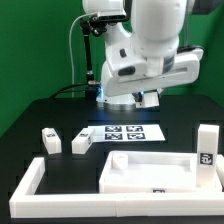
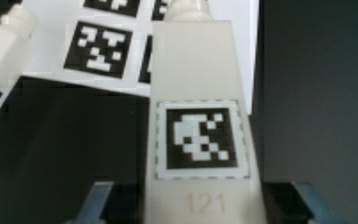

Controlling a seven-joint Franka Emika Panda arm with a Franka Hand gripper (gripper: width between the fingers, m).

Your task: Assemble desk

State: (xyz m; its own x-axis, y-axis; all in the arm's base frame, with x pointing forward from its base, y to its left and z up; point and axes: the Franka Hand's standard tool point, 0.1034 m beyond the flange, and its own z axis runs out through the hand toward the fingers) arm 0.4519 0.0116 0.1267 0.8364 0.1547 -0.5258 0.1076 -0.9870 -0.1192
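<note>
Squarely between the jaws of the gripper (image 2: 201,204) sits the held leg (image 2: 202,90), pinched on both flanks. Its long axis runs straight out from the fingers (image 2: 108,203) toward the marker board (image 1: 125,133), with its tagged face turned to the wrist camera. That places it at the far middle of the table (image 1: 40,112), on the board's far side. Nearer, the left loose leg (image 1: 48,140) and the second loose leg (image 1: 80,143) sit left of the board, while the tabletop panel (image 1: 150,172) lies near right with a standing leg (image 1: 206,146) upright at its near right corner and the border rail (image 1: 30,182) along the near left.
</note>
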